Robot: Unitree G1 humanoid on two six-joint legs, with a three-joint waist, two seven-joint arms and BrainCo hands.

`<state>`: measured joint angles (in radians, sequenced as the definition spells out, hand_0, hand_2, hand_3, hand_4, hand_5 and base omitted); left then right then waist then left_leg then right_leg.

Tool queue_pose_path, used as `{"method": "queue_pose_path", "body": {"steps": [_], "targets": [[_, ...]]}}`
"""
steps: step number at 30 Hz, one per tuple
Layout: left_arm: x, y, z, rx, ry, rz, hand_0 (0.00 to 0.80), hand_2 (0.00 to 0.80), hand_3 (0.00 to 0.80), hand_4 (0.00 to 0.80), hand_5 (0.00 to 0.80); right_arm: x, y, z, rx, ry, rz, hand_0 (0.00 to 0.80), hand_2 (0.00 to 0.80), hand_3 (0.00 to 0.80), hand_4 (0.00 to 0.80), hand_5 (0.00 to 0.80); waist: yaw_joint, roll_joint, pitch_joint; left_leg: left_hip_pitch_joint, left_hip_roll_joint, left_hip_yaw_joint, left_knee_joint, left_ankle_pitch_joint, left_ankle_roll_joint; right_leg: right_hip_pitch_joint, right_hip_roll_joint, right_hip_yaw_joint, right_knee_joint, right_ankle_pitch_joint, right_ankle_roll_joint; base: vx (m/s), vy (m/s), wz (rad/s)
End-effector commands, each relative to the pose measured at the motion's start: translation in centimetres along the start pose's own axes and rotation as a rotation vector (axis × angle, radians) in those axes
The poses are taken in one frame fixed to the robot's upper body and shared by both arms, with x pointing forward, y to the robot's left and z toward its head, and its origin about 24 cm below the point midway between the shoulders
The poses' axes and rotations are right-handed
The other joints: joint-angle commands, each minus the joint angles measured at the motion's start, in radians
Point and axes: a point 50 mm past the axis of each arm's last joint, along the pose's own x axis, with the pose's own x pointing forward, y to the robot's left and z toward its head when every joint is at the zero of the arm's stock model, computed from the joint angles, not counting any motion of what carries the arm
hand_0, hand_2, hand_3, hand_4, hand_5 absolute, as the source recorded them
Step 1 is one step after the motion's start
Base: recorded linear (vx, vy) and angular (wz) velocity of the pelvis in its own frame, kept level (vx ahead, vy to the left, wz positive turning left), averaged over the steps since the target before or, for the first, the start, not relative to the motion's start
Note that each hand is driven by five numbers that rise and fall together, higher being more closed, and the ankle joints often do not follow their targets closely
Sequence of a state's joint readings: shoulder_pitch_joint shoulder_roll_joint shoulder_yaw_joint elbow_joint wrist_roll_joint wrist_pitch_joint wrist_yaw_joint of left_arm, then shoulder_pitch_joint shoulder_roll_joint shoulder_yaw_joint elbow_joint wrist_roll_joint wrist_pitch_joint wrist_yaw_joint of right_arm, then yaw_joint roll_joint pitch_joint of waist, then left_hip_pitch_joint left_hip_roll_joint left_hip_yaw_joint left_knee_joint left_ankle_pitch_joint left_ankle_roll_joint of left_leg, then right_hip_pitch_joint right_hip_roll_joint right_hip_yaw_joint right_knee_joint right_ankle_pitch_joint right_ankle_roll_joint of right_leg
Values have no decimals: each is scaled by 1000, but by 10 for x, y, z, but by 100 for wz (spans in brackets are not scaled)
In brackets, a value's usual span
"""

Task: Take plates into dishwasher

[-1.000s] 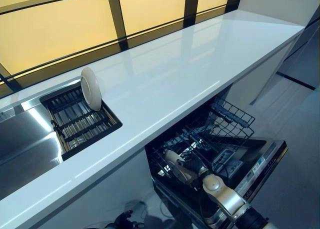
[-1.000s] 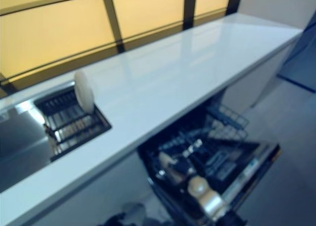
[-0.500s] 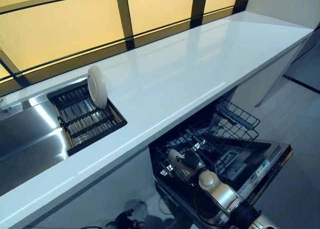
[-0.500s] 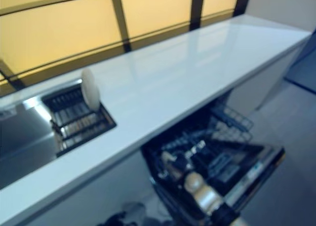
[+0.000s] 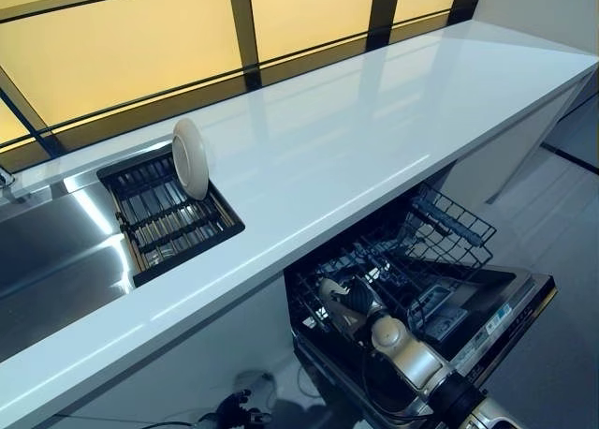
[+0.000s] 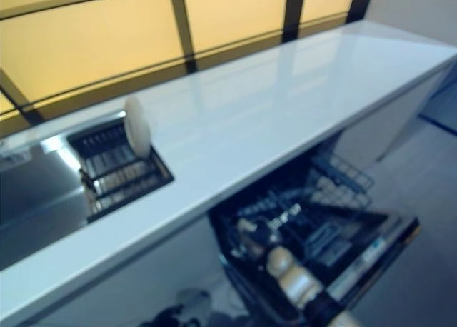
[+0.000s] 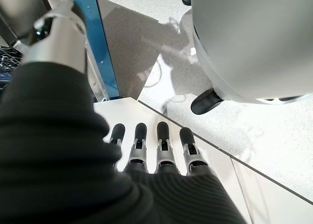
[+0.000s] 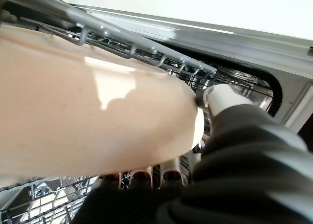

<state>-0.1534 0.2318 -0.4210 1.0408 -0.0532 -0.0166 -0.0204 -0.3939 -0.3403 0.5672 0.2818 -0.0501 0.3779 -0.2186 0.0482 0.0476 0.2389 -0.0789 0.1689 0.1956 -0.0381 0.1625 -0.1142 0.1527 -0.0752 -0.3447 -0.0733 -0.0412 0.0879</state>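
Observation:
A cream plate fills the right wrist view, and my right hand is shut on it, thumb on the rim and fingers under it. Hand and plate are down in the pulled-out lower rack of the open dishwasher, the plate close under the rack's grey wires. A second white plate stands on edge in the black drying rack by the sink. My left hand shows in its wrist view and at the bottom edge of the left eye view, hanging open over the floor with straight fingers and holding nothing.
A long glossy white counter runs above the dishwasher, with yellow window panes behind it. A steel sink lies left of the drying rack. The dishwasher door is folded down toward the grey floor at the right.
The camera has shifted, so the whole scene sits a little further right. My right hand stays in the dishwasher rack with the plate, hardly moved.

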Motion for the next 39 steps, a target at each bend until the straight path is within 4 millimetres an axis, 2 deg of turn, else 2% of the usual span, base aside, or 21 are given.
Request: {"method": "queue_pose_path", "body": {"steps": [1,19,39], "targets": [[7,9,33,81,-75,6,0,0,0,0,0,1,13,5,-37,-1,50,800,800,800,800,800,28,-53,36,-36,-29,-21,-17,13,-5,-104,-28,39,111,20,-23,-7,-5,4],[8,12,39,103,-85,10,0,0,0,0,0,2,20,-2,-99,59,158,800,800,800,800,800,34,-59,49,-35,-35,-31,-19,12,-3,-111,-26,33,114,22,-24,0,0,0],[8,15,41,109,-89,16,0,0,0,0,0,3,22,-12,-129,137,176,800,800,800,800,800,38,-60,55,-30,-43,-38,-24,9,3,-117,-26,24,120,25,-24,0,0,1]]}}
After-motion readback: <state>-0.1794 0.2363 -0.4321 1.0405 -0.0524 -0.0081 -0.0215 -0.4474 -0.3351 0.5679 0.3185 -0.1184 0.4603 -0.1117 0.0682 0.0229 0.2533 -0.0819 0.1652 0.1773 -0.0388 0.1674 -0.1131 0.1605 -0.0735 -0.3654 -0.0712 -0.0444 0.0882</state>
